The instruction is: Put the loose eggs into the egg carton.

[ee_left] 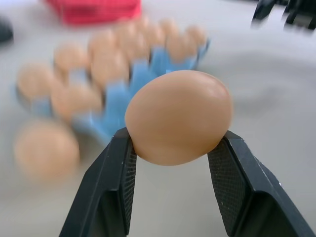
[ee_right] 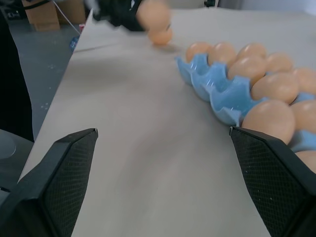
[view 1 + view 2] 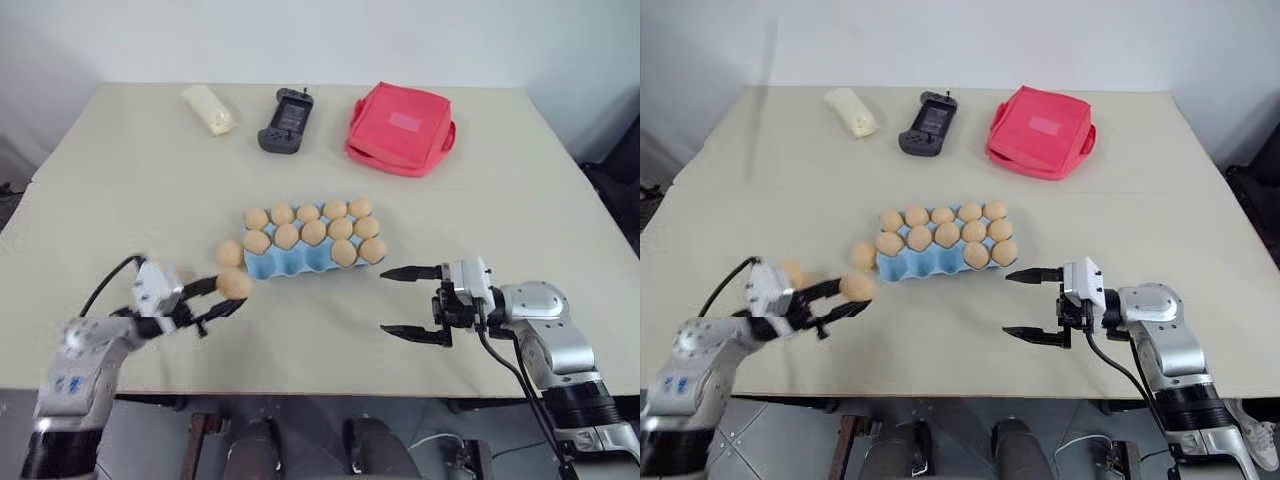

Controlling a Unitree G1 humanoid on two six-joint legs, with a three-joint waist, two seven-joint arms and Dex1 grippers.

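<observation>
Egg (image 1: 178, 116) sits pinched between the left gripper (image 3: 222, 293) fingers, raised just beside the egg carton (image 3: 300, 262). Narrow contact: jolting risks dropping it. Another egg (image 3: 229, 252) lies loose alongside. Right gripper (image 3: 412, 302) hangs wide, empty.

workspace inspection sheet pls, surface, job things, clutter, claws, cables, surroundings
surface: beige table, flat.
job's things: blue egg carton mid-table, twelve eggs seated, front row's near-left cups empty; one loose egg on the table at the carton's left end; another egg held off the table.
clutter: cream bundle, dark handheld device, red pouch, all along the far edge.
claws: left claw shut on the held egg; right claw open, empty, right of the carton.
cables: black cable looping over the left arm.
surroundings: pale wall behind the table.
</observation>
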